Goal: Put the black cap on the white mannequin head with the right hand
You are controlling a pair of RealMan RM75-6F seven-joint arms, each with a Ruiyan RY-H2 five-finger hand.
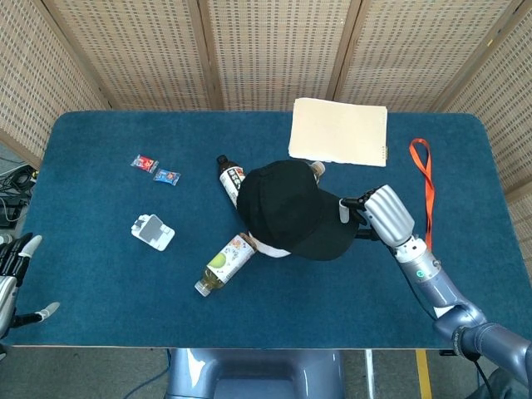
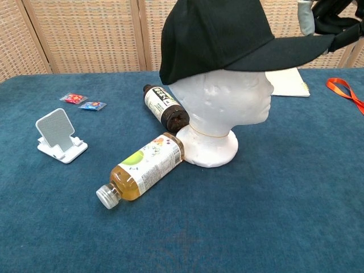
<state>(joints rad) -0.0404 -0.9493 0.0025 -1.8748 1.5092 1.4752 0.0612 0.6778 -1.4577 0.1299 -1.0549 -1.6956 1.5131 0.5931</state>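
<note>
Table: we see a blue cloth top with everything on it, woven screens behind.
Notebook: a cream pad lies flat at the far edge, beyond the mannequin.
Black cap: we find it sitting on the white mannequin head, the crown covering the top, the brim pointing toward the right hand.
White mannequin head: it stands upright near the table's middle, face turned to the robot's right.
Right hand: we see its dark fingers closed on the tip of the cap's brim, gripping it; the chest view shows the same pinch at the top right corner.
Green-label bottle: it lies on its side, its base against the mannequin's foot.
Dark bottle: it lies behind the mannequin's neck, cap end pointing away.
Orange lanyard: it stretches along the table's right side.
Phone stand: white, well to the left.
Left hand: at the lower left edge, fingers apart, holding nothing.
Candy packets: two small wrappers, far left.
</note>
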